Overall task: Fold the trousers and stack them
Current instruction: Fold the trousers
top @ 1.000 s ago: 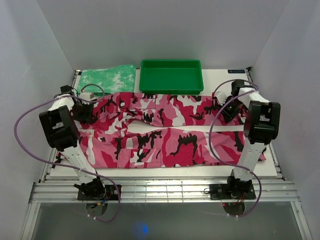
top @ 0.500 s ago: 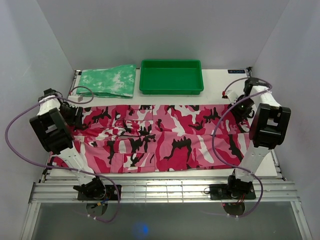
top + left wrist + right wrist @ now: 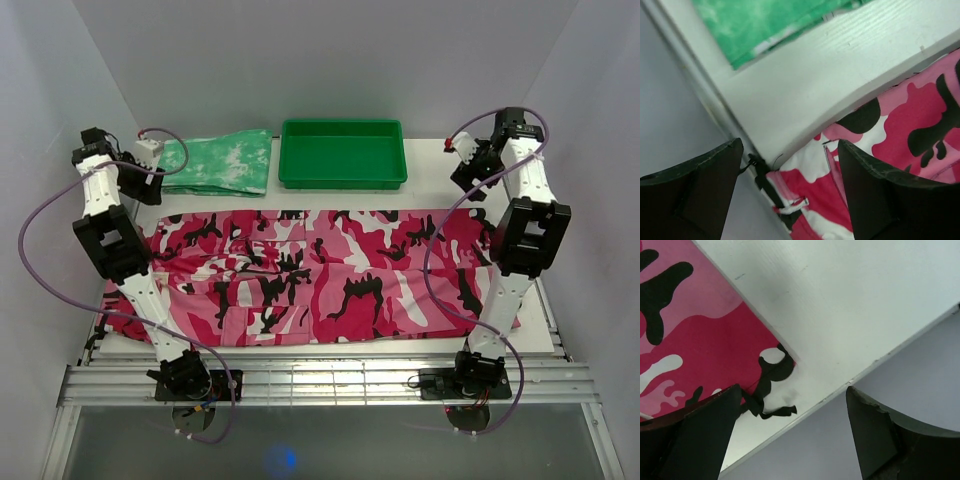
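Observation:
The pink, white and black camouflage trousers (image 3: 330,275) lie spread lengthwise across the white table, waistband at the left. My left gripper (image 3: 143,186) hangs open above the far left corner, clear of the cloth. In the left wrist view the waistband end of the trousers (image 3: 910,110) lies below the open left gripper (image 3: 789,150), with nothing between the fingers. My right gripper (image 3: 468,178) is open above the far right corner. In the right wrist view the trouser hem (image 3: 700,330), with black camouflage patches, lies beside the empty right gripper (image 3: 792,390).
A green tray (image 3: 343,152) stands at the back middle. A mottled green-and-white folded cloth (image 3: 215,162) lies at the back left and shows again as cloth (image 3: 765,25) in the left wrist view. Grey walls close in both sides and the back.
Both grippers have let go of the trousers, opened wide and lifted away to the far corners. The trousers have settled flat, with the far leg drawn in beside the near one.

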